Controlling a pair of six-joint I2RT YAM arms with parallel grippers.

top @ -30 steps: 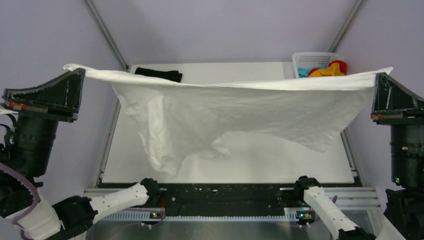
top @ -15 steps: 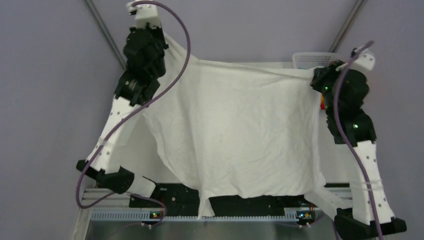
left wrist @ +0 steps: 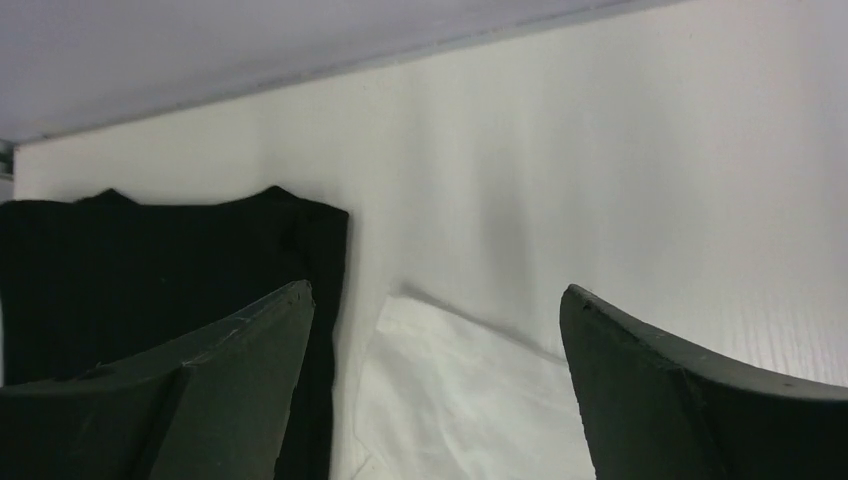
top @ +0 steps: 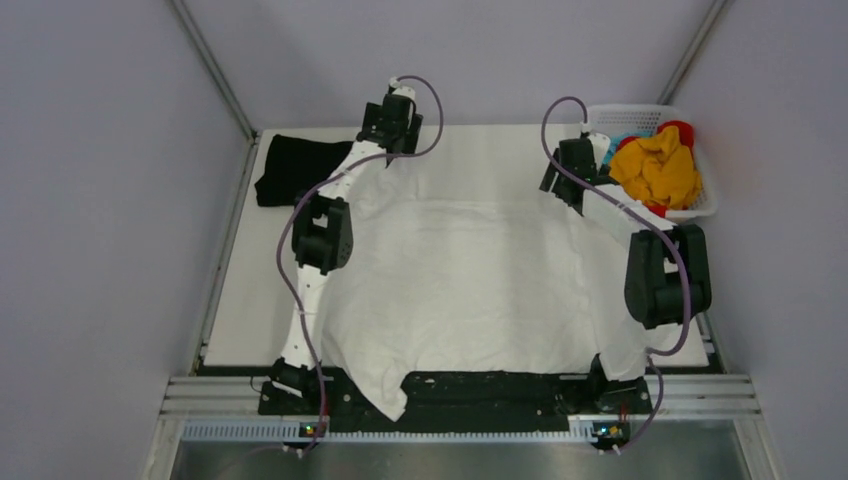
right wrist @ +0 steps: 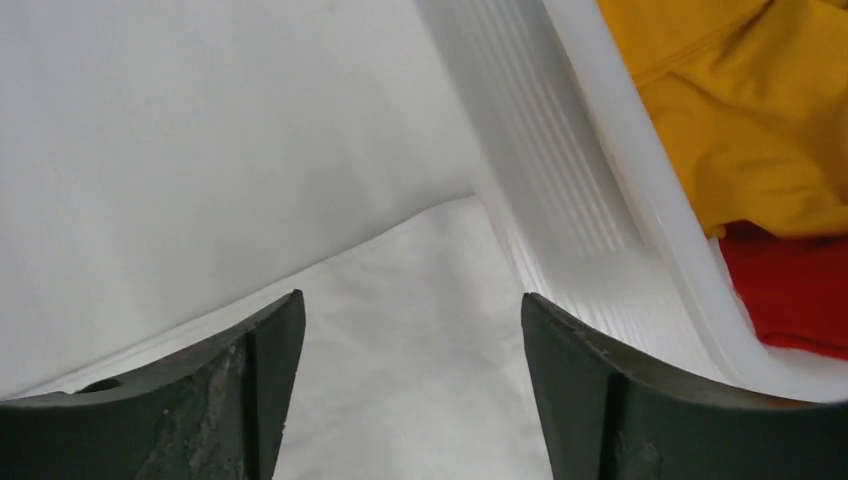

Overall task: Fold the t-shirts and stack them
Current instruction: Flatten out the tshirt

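White t-shirt (top: 470,270): spread flat across the middle of the tabletop (top: 240,300), one near corner draped over the front edge.
Black t-shirt (top: 295,168): folded, far left corner, just beside the white one.
Left pincer (left wrist: 435,290): spread, holding nothing, above the white shirt's far left corner.
Right pincer (right wrist: 410,297): spread, holding nothing, above the far right corner.
Basket (top: 640,118): white plastic, far right, holding yellow cloth (top: 660,170) and red cloth (right wrist: 790,290).
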